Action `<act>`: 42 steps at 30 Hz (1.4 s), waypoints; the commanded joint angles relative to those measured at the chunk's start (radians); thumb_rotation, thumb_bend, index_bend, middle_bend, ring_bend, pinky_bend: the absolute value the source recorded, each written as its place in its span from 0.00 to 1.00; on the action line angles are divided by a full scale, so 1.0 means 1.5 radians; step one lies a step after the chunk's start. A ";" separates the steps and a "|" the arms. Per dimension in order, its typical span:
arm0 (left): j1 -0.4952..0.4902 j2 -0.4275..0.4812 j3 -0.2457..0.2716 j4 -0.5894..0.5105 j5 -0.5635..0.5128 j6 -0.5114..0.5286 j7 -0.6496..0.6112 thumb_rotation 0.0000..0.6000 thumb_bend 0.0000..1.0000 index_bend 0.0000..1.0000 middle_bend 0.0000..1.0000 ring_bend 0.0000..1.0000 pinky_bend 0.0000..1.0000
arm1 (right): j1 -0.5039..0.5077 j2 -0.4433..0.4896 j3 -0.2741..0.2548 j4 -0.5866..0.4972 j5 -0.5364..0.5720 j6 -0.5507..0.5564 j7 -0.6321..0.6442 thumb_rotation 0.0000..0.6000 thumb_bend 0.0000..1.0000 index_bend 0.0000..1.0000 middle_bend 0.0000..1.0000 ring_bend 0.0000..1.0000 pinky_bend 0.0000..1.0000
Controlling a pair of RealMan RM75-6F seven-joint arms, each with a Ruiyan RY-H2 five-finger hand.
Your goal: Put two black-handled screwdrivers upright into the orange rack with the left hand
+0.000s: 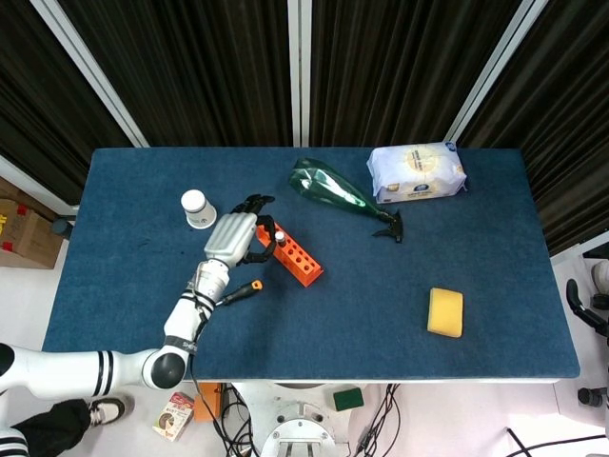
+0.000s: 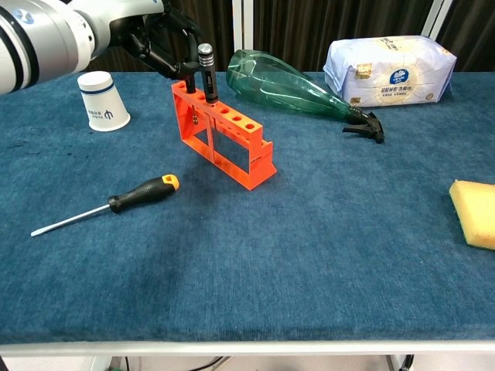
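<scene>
fingers (image 2: 172, 48) of the left hand (image 1: 234, 236) curl at the upright black-handled screwdrivers (image 2: 206, 73) in the orange rack (image 2: 224, 139)'s far end; grip cannot be told.

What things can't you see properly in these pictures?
- Chest view: the left hand hides one screwdriver in the orange rack; only one screwdriver shows clearly, and whether the hand holds one is unclear.
- Head view: the left hand covers the rack's far end.
- Chest view: the right hand is not visible.
- Chest view: the tissue pack print is too small.
</scene>
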 commanded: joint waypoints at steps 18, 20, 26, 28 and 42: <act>-0.035 -0.014 -0.012 0.022 -0.058 0.003 0.013 1.00 0.38 0.67 0.12 0.01 0.16 | 0.002 -0.004 0.001 0.011 0.005 -0.005 0.013 1.00 0.38 0.00 0.00 0.00 0.00; -0.038 -0.016 -0.013 0.026 -0.063 0.002 0.014 1.00 0.38 0.67 0.12 0.01 0.16 | 0.002 -0.004 0.002 0.012 0.005 -0.005 0.014 1.00 0.38 0.00 0.00 0.00 0.00; -0.048 -0.024 -0.018 0.041 -0.073 0.003 0.015 0.96 0.38 0.67 0.12 0.01 0.16 | 0.002 -0.005 0.003 0.016 0.007 -0.006 0.019 1.00 0.38 0.00 0.00 0.00 0.00; -0.052 -0.025 -0.020 0.046 -0.077 0.003 0.015 0.96 0.38 0.67 0.12 0.01 0.16 | 0.002 -0.004 0.003 0.017 0.009 -0.007 0.022 1.00 0.38 0.00 0.00 0.00 0.00; -0.043 -0.017 -0.023 0.041 -0.039 0.025 -0.011 0.96 0.38 0.61 0.12 0.01 0.16 | 0.001 -0.002 0.007 0.024 0.015 -0.008 0.032 1.00 0.39 0.00 0.00 0.00 0.00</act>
